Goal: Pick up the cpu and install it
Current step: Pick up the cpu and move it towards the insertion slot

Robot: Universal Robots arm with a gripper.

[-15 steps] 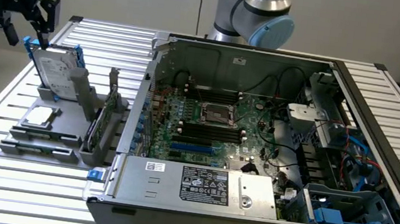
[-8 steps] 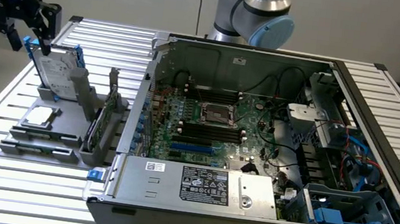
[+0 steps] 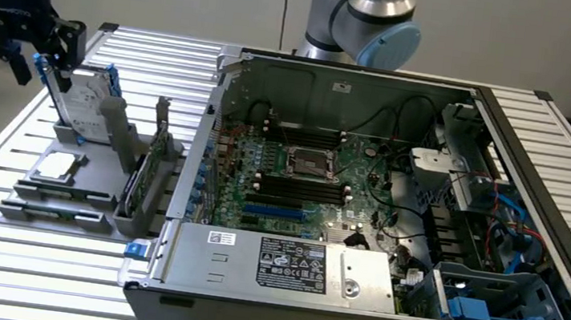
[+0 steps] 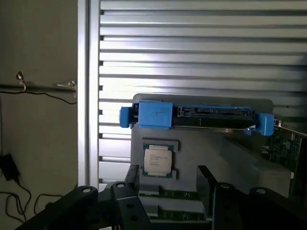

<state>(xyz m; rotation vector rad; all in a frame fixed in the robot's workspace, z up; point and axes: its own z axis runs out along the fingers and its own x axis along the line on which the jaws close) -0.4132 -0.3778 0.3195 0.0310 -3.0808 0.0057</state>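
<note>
I have the black two-fingered gripper (image 3: 44,64) hanging high at the exterior view's left, pointing downward, its jaws spread wide. From the wrist camera, its dark fingers (image 4: 135,178) stand well apart. The silver-and-blue jointed arm (image 3: 371,20) rises at the back.
</note>
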